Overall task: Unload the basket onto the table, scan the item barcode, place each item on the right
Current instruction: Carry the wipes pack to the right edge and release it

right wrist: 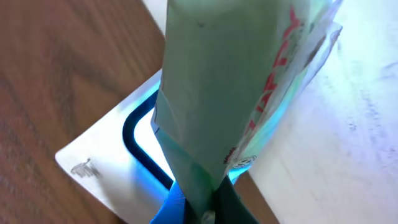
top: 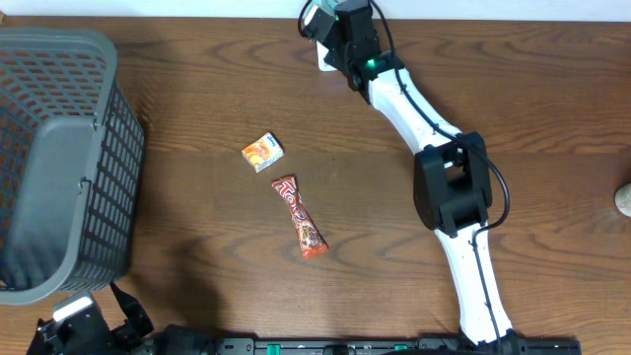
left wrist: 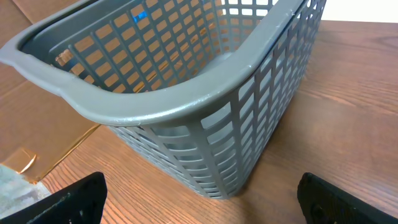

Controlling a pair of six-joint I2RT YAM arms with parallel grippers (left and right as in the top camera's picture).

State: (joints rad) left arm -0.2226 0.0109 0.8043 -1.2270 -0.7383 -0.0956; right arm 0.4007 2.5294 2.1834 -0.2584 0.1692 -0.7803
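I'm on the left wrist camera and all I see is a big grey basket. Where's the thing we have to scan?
Observer: The right gripper holds a pale green packet upright over a white pad that glows blue.
Operator: Where is that pad?
Observer: At the far edge of the table, well away from your basket.
Operator: Any other snacks?
Observer: Yes, a red candy bar and a small orange box lie mid-table.

grey basket (top: 120,187) left, orange box (top: 263,152), red snack bar (top: 300,217) centre
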